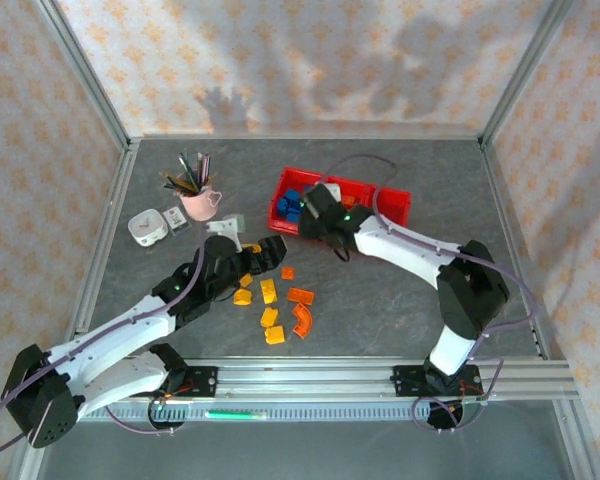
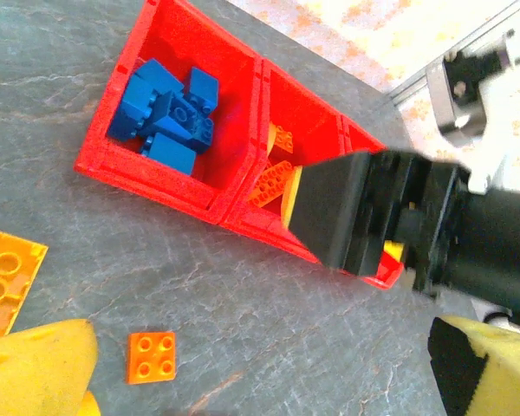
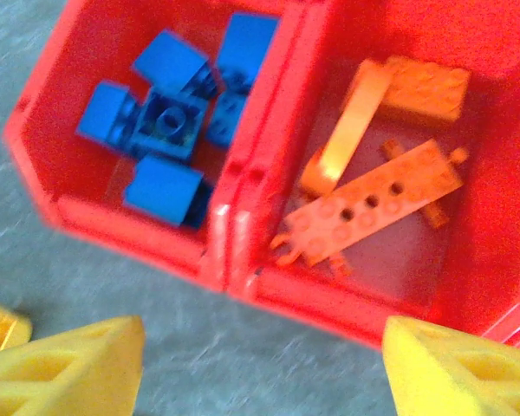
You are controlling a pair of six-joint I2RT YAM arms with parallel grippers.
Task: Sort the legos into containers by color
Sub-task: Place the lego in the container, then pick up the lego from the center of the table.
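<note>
Grey, stone-patterned surface [image 1: 410, 290], fenced by patterned walls, carries everything. On it the containers [image 1: 395, 197], three red bins joined in a row, sit directly beneath the right tool [image 1: 315, 205]. Seen from that tool's camera, the blue legos [image 3: 165, 130] are heaped in the bin below and to the left. The orange legos [image 3: 373, 208], a holed beam, a brick and a curved piece, lie in the middle bin below and to the right. The right tool is released: its yellow fingers [image 3: 69, 368] stand wide apart with nothing between them, hovering over the bins' near wall.

The loose legos [image 1: 272, 292], yellow and orange pieces, are scattered on the surface just under and nearer than the left tool [image 1: 276, 246]. This tool is released too, its jaws spread wide and empty. An orange square plate [image 2: 152, 357] lies on the surface between its fingers and a yellow plate [image 2: 4, 277] just past the left one. The containers stand ahead of it.

Farther out and to the left of the left tool stand a pink cup [image 1: 200, 203] of pens and a white box [image 1: 147, 227].
</note>
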